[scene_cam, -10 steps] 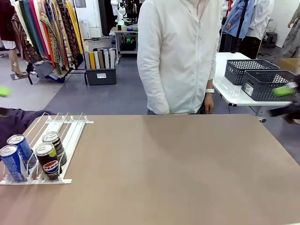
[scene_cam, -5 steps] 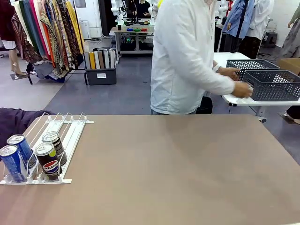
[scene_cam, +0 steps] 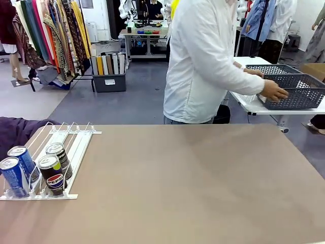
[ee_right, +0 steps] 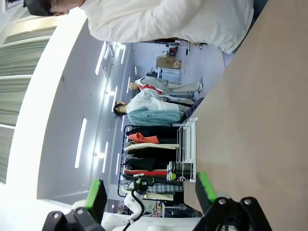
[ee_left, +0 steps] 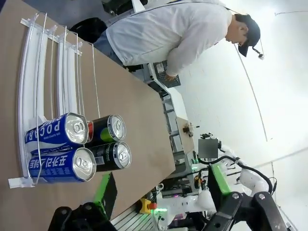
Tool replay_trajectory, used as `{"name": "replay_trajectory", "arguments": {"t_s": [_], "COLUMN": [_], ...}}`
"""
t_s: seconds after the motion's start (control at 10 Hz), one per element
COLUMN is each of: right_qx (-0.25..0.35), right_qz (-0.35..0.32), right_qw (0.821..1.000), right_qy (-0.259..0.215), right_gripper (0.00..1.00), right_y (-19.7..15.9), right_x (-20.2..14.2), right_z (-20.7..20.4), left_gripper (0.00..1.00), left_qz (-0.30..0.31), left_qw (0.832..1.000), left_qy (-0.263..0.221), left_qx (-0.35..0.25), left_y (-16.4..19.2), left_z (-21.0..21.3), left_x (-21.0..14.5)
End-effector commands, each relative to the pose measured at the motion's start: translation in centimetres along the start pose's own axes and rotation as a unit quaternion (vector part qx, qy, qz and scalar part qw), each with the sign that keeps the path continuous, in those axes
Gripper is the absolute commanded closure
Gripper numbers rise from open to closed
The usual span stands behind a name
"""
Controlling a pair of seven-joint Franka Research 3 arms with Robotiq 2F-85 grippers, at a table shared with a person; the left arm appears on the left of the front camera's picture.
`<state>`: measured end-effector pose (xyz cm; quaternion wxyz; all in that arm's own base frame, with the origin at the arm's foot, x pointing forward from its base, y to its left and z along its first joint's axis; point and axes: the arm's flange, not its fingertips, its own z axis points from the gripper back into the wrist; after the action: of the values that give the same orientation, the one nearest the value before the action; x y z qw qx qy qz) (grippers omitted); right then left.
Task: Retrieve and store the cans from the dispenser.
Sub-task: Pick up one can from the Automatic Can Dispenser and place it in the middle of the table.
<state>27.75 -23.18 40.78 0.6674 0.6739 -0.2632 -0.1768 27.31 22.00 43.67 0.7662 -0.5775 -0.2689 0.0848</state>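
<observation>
The dispenser (scene_cam: 80, 143) lies flat at the table's left edge, and several cans stand at its near end. Two are blue cans (scene_cam: 13, 176) and two are black cans (scene_cam: 53, 175). In the left wrist view the same cans (ee_left: 72, 147) stand grouped at the dispenser's (ee_left: 36, 72) near end, a short way beyond my left gripper (ee_left: 161, 192). Its green pads (ee_left: 103, 195) stand wide apart and hold nothing. My right gripper (ee_right: 151, 195) is open and empty above the table, with the dispenser (ee_right: 187, 147) far off across the tabletop.
The person stands at the far side, turned toward a white side table (scene_cam: 249, 104), with both hands on a dark grey mesh basket (scene_cam: 302, 91). A second mesh basket (scene_cam: 266, 71) sits behind it. The brown table (scene_cam: 193, 178) stretches to the right of the dispenser.
The person has turned from facing me to the side table and taken hold of the mesh basket. Green gripper pads seen at both edges of the front view have left the picture.
</observation>
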Motion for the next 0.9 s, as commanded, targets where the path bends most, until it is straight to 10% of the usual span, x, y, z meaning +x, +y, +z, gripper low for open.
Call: {"name": "replay_trajectory", "arguments": {"t_s": [0.0,0.2,0.5,0.8], "right_qx": [-0.001,-0.001,-0.001,-0.001], "right_qz": [-0.003,-0.003,-0.003,-0.003], "right_qw": [1.000,1.000,1.000,1.000], "right_qy": [0.008,0.008,0.008,0.008], "right_gripper": [0.00,0.00,0.00,0.00], "right_y": [0.6,0.6,0.6,0.6], "right_x": [-0.2,-0.2,-0.2,-0.2], "right_z": [0.2,0.2,0.2,0.2], "left_gripper": [0.00,0.00,0.00,0.00], "left_qz": [-0.001,0.000,-0.127,-0.265], "left_qw": [1.000,1.000,0.971,0.847], "left_qy": [-0.005,0.000,0.130,0.275], "left_qx": [-0.009,0.000,0.156,0.368], "left_y": [-0.2,0.0,-8.2,-14.8], "left_z": [0.4,0.1,-4.8,-14.3], "left_x": [0.0,0.0,-0.8,-3.0]}}
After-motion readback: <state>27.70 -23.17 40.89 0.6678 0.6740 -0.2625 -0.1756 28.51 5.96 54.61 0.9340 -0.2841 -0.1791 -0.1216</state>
